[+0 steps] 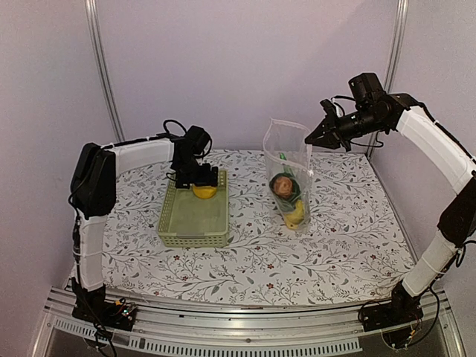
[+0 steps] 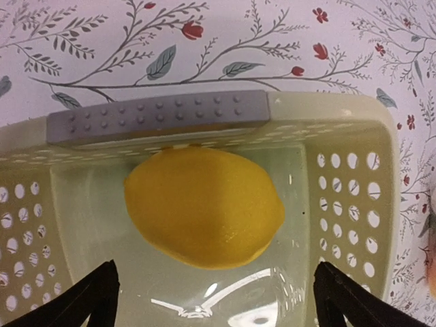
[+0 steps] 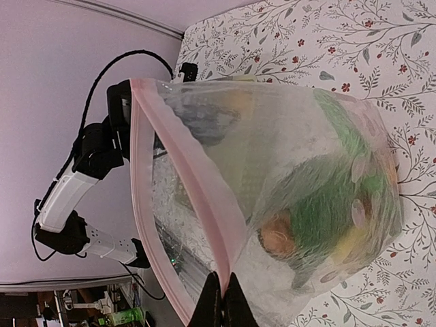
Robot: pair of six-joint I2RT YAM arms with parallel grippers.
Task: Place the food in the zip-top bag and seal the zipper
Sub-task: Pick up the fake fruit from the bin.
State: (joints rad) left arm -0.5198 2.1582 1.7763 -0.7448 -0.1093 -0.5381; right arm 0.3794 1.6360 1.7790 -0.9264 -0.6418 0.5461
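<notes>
My right gripper pinches the bag rim, centre right. My left gripper hangs spread over the lemon in the basket. Still loading, I judge; next, clamp it.

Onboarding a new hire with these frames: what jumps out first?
The clear zip-top bag, held upright right of centre by the right hand pinching its pink zipper edge, with food already piled in its bottom. Next, the lone yellow lemon in the pale green basket at centre-left, the open left hand poised over it.
</notes>
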